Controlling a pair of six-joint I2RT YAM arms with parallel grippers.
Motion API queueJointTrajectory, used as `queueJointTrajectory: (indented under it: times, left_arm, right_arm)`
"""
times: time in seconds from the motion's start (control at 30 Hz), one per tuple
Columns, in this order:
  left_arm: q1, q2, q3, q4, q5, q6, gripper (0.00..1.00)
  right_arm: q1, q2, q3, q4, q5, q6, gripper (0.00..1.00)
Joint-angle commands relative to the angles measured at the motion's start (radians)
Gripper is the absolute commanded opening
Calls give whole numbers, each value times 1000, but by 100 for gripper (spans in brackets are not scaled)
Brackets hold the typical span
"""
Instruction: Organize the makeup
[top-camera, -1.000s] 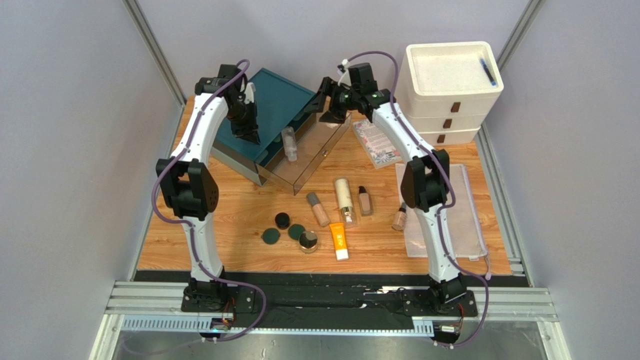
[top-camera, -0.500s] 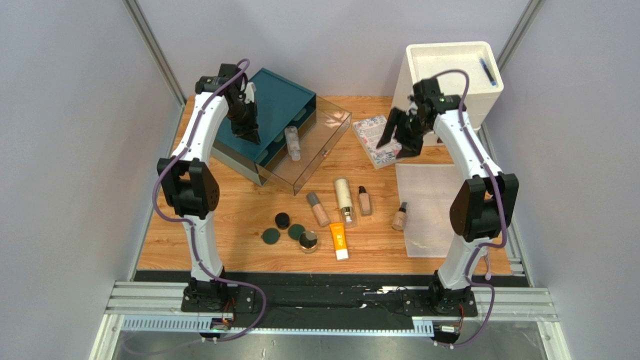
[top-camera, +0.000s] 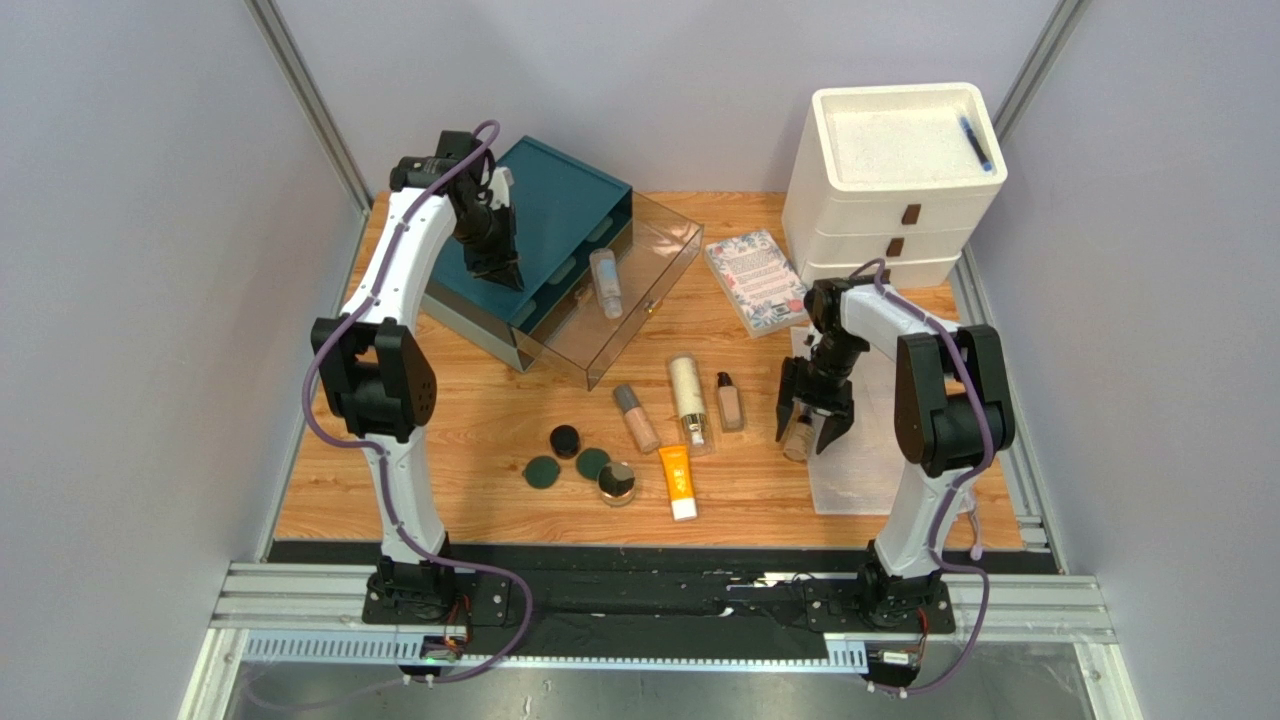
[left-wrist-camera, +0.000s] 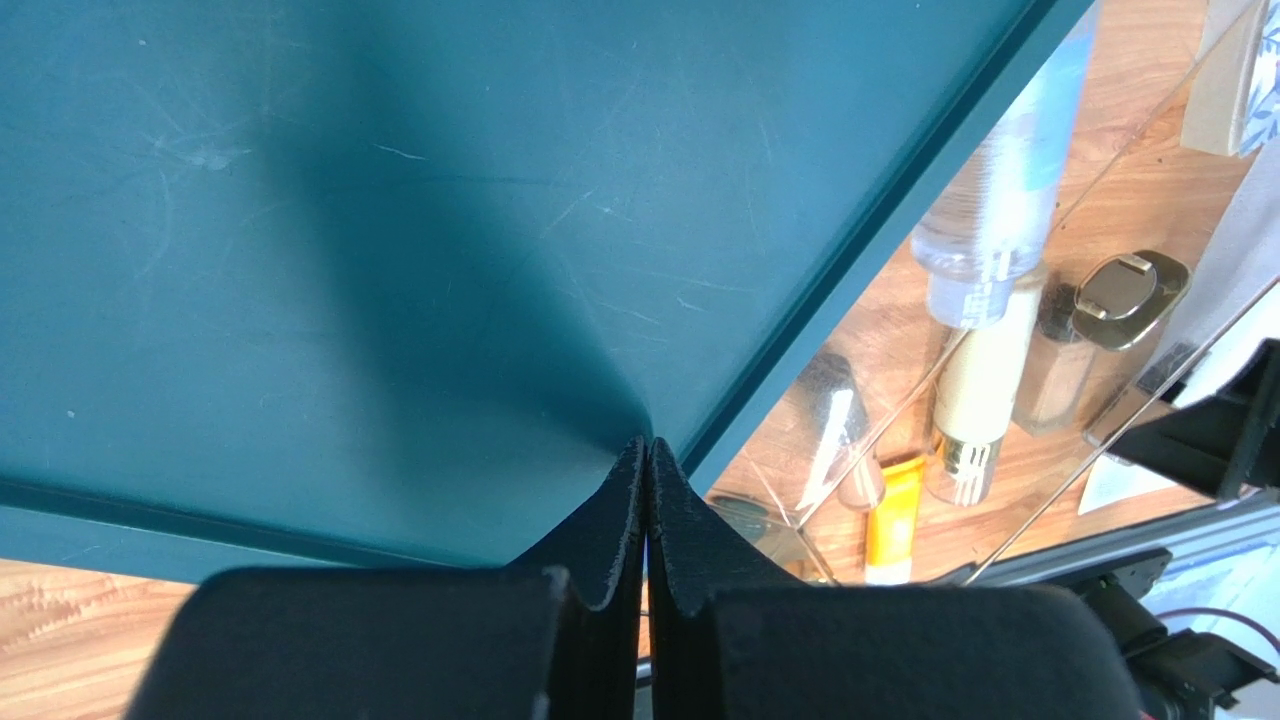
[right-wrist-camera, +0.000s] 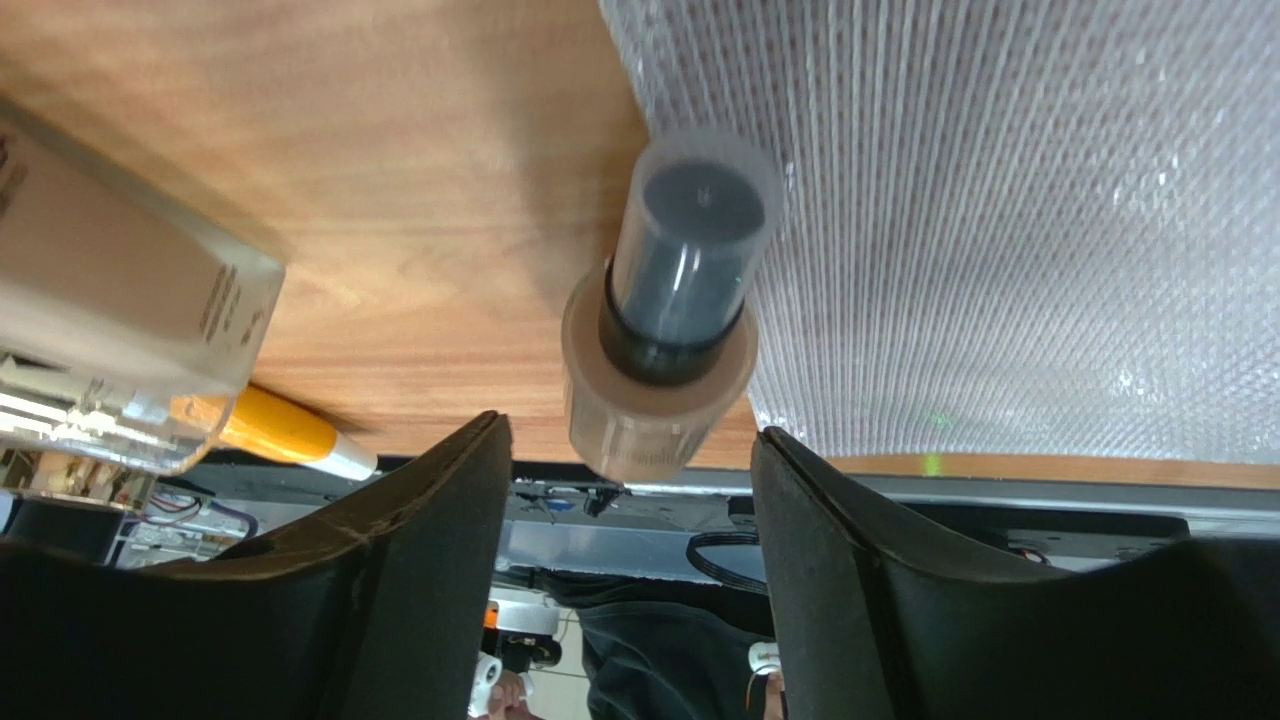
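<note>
My right gripper (top-camera: 804, 425) is open and low over a small beige bottle with a dark cap (top-camera: 798, 440) lying at the mesh pouch's left edge. In the right wrist view the bottle (right-wrist-camera: 669, 338) has its base between my open fingertips (right-wrist-camera: 631, 438). A beige bottle (top-camera: 636, 417), a cream-gold bottle (top-camera: 690, 398), a tan bottle (top-camera: 729, 402), an orange tube (top-camera: 678, 480) and round dark compacts (top-camera: 565, 440) lie mid-table. A clear tube (top-camera: 607, 282) lies in the clear drawer. My left gripper (top-camera: 496, 270) is shut and empty at the teal organizer's top (left-wrist-camera: 376, 225), tips (left-wrist-camera: 646, 446) together.
The teal organizer (top-camera: 556, 210) stands at the back left with its clear drawer (top-camera: 654, 248) pulled out. A white drawer unit (top-camera: 899, 165) stands at the back right, a patterned booklet (top-camera: 756, 281) beside it. The mesh pouch (top-camera: 902, 435) lies flat at the right.
My right arm has swung from the clear drawer at the back, past the booklet, down to the small bottle by the pouch. The clear tube now lies farther right in the drawer. The left arm has stayed.
</note>
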Motion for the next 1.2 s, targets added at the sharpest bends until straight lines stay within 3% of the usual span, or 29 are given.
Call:
queueJointTrajectory:
  times: [0.0, 0.03, 0.07, 0.1, 0.13, 0.17, 0.27, 0.53, 0.77, 0.97, 1.17]
  left_arm:
    - [-13, 26, -67, -50, -43, 25, 0]
    - [-13, 26, -70, -49, -43, 25, 0]
    - [-15, 23, -76, -46, -43, 25, 0]
    - [-15, 21, -76, -45, -45, 23, 0]
    - [-15, 21, -79, -44, -43, 23, 0]
    - [-15, 21, -84, -41, -45, 23, 0]
    - [-15, 26, -90, -42, -42, 20, 0]
    - [-20, 15, -107, -29, -40, 9, 0]
    - [-26, 11, -124, -23, -39, 2, 0]
    - [-38, 8, -145, -4, -33, -12, 0]
    - [-49, 6, -148, -6, -37, -17, 0]
  right_arm:
    - [-6, 50, 3, 83, 38, -6, 61]
    - [-6, 63, 1, 93, 43, -7, 60]
    - [-8, 67, 0, 100, 44, -10, 51]
    - [-9, 73, 1, 112, 43, -10, 49]
    - [-9, 84, 3, 114, 43, -12, 40]
    - [-9, 89, 6, 113, 41, -10, 19]
    - [-9, 77, 18, 107, 55, -15, 0]
    - [-8, -17, 147, 65, 61, -29, 0]
    - [15, -62, 409, 114, -2, 22, 0]
    - [57, 29, 630, 194, -74, 117, 0]
    - [176, 182, 923, 199, -108, 132, 0]
